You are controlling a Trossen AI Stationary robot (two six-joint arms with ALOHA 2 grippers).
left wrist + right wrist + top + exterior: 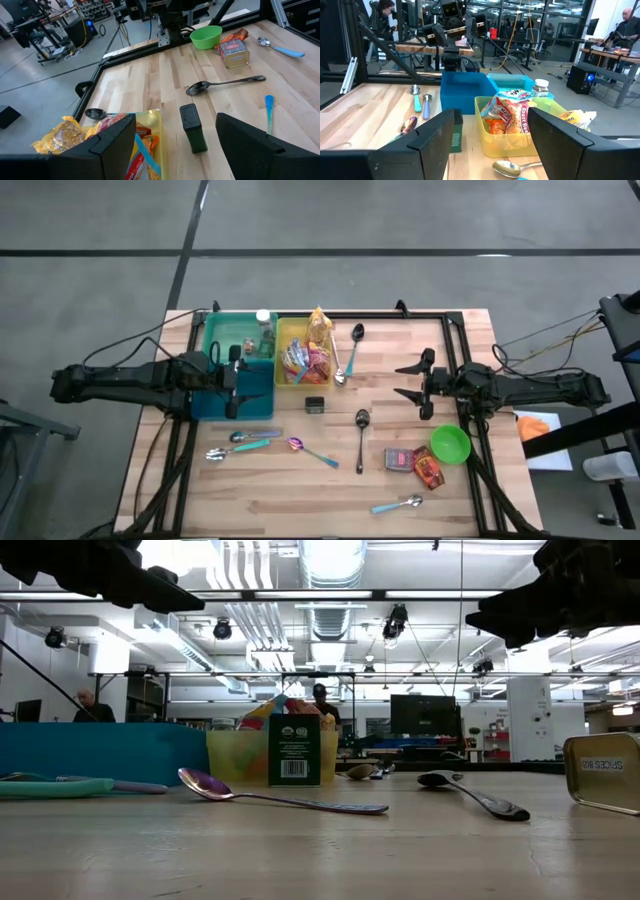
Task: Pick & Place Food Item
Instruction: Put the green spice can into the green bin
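Note:
A yellow bin at the far middle of the table holds several snack packets, and a yellow bag leans at its far edge. A small dark green box stands upright on the wood near it. A spice tin and a red packet lie beside a green bowl. My left gripper hovers open over the blue bin, holding nothing. My right gripper hangs open above the table's right part, level and pointing toward the yellow bin.
A teal bin with a small bottle stands behind the blue bin. Spoons lie scattered: black ones, teal-handled ones, an iridescent one and a blue-handled one. Bare wood lies along the near edge.

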